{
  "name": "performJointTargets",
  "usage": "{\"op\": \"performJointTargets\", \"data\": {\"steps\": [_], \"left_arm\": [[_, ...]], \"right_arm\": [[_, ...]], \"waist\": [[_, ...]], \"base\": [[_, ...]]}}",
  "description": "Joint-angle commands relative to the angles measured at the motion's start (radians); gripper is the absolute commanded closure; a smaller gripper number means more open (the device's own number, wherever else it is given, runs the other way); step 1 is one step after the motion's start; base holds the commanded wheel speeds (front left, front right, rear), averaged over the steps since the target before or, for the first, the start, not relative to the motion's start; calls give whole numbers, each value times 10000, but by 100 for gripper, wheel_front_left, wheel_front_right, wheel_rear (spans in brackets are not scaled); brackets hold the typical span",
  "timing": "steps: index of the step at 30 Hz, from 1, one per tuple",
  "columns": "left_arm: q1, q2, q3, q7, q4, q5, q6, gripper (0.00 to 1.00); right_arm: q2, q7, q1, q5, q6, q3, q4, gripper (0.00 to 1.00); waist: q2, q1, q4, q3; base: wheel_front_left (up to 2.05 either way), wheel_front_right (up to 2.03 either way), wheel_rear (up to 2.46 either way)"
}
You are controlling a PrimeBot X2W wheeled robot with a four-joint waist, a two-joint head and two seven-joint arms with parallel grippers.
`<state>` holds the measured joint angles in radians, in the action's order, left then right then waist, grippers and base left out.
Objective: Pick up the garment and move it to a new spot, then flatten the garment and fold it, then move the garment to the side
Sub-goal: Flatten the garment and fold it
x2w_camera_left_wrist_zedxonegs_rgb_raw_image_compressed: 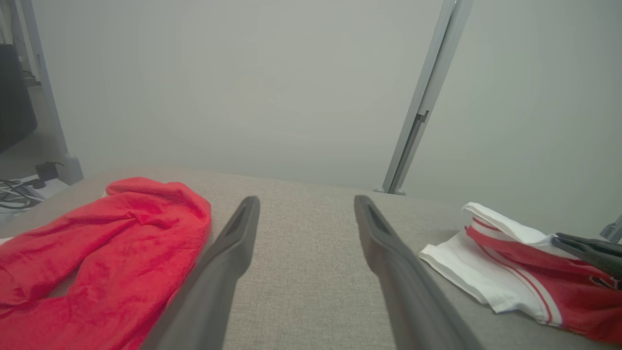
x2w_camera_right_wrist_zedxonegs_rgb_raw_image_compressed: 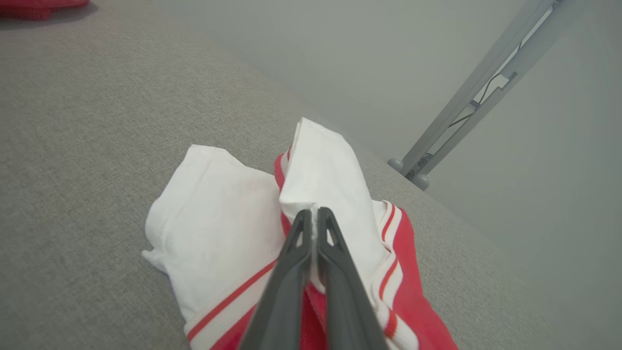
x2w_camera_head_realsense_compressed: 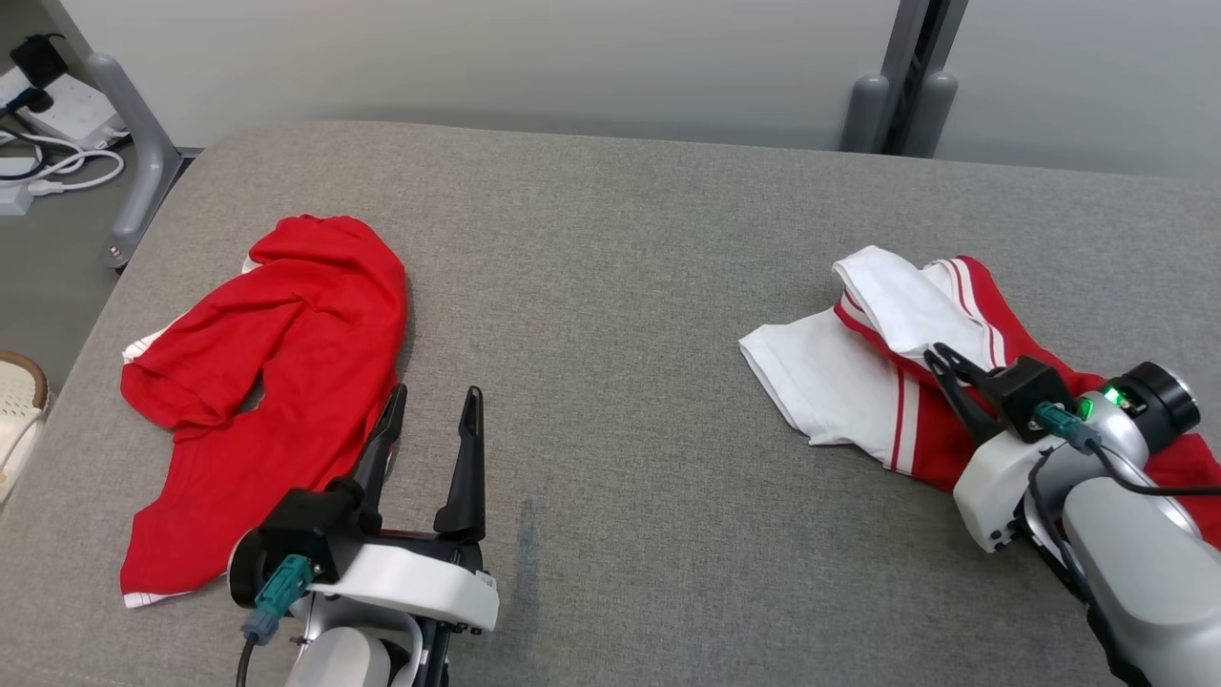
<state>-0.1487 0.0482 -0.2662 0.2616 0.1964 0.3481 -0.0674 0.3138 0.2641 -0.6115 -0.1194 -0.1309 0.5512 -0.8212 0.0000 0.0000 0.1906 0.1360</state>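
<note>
1. The left gripper point(x2w_camera_head_realsense_compressed: 434, 393) hangs at the near edge of the grey woven-fabric tabletop point(x2w_camera_head_realsense_compressed: 620, 286). Its two long dark fingers are spread wide with nothing between them and point toward the tabletop's far edge.
2. The right gripper point(x2w_camera_right_wrist_zedxonegs_rgb_raw_image_compressed: 314, 213) is over the tabletop's right side. Its fingers are pinched together on a raised white fold of the crumpled red-and-white striped jersey garment point(x2w_camera_right_wrist_zedxonegs_rgb_raw_image_compressed: 218, 209), which lies on that same side.
3. Step in hand, as judged: this is the pick-up that opens the task. The grip looks made, but the cloth rests on the tabletop and is not yet lifted. The next move calls for a lift high enough for trailing cloth to clear the surface. A carry to open tabletop, probably the centre, would follow, so that both grippers can reach it.
4. A crumpled plain red knit garment point(x2w_camera_head_realsense_compressed: 286, 363) lies on the tabletop's left side, close by the left gripper. The two do not touch.
5. Beyond the tabletop's far edge stands a grey metal upright post point(x2w_camera_head_realsense_compressed: 906, 86). Off its far-left corner, a white power strip with cables point(x2w_camera_head_realsense_compressed: 57, 105) lies on the floor.
6. Hidden or unclear:
   - The striped garment's near-right part is covered by the right forearm and cut off by the frame.
   - How many layers are pinched is not visible, nor whether the garment is a shirt or shorts.
   - A pale woven object point(x2w_camera_head_realsense_compressed: 14, 401) off the tabletop's left edge is cropped and cannot be identified.
</note>
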Motion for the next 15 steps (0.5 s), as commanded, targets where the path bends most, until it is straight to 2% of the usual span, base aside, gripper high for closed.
{"op": "performJointTargets", "data": {"steps": [1, 7, 11, 15], "left_arm": [[-102, 41, -3, 40, -2, 57, -59, 0], [-206, 41, -114, 40, -44, 122, -107, 0], [-307, 42, -169, 40, -43, 111, -45, 0], [-441, 45, -239, 40, -15, 53, 19, 0]], "right_arm": [[120, 16, -36, 52, 3, -76, 31, 100], [208, 16, -361, -146, 3, -522, 680, 100], [558, 16, -1060, -131, 3, -744, 1045, 100], [1011, 16, -2192, -273, 3, -1079, 750, 100]], "waist": [[0, 0, -16, -1], [0, 0, -40, 95], [0, 0, -41, 279], [0, 0, 35, 514]], "base": [[0, 0, 0], [0, 0, 0], [0, 0, 0], [0, 0, 0]]}}
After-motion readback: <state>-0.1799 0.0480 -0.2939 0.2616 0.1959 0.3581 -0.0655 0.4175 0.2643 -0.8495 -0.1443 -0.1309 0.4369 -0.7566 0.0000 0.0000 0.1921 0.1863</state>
